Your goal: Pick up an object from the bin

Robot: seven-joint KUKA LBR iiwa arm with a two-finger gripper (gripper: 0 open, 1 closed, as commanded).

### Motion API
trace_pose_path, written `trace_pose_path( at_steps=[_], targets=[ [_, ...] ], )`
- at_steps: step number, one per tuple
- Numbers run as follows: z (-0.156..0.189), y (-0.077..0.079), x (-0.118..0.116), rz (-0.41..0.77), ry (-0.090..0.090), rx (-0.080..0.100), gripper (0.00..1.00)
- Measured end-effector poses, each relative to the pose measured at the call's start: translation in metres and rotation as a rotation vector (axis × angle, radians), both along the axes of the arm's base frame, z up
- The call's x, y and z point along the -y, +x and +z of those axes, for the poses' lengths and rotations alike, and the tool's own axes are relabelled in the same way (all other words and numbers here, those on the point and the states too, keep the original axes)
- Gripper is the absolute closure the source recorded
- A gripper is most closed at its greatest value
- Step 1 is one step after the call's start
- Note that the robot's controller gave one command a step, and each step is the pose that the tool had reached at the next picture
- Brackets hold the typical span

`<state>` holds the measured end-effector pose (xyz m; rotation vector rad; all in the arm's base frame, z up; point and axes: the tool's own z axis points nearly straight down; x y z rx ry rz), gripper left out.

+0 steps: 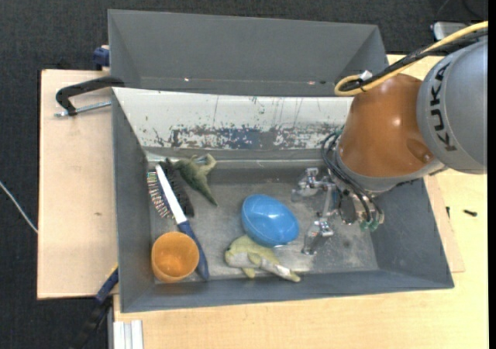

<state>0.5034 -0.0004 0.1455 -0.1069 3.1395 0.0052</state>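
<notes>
Just right of the blue egg (270, 219), pincer (316, 208) apparently spread wide and empty.

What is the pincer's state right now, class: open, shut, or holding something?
Pincer: open, nothing between its fingers, just right of the blue egg.
</notes>
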Motion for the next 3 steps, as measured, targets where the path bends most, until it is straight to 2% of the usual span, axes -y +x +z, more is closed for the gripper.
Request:
trace_pose_path(
  at_steps=[1,2,3],
  targets=[
    [-0.071,0.006,-0.078,-0.259,-0.001,0.001,0.00],
    [-0.069,0.006,-0.079,-0.256,0.002,0.000,1.00],
    [0.085,0.010,-0.065,-0.301,0.000,0.012,1.00]
  ],
)
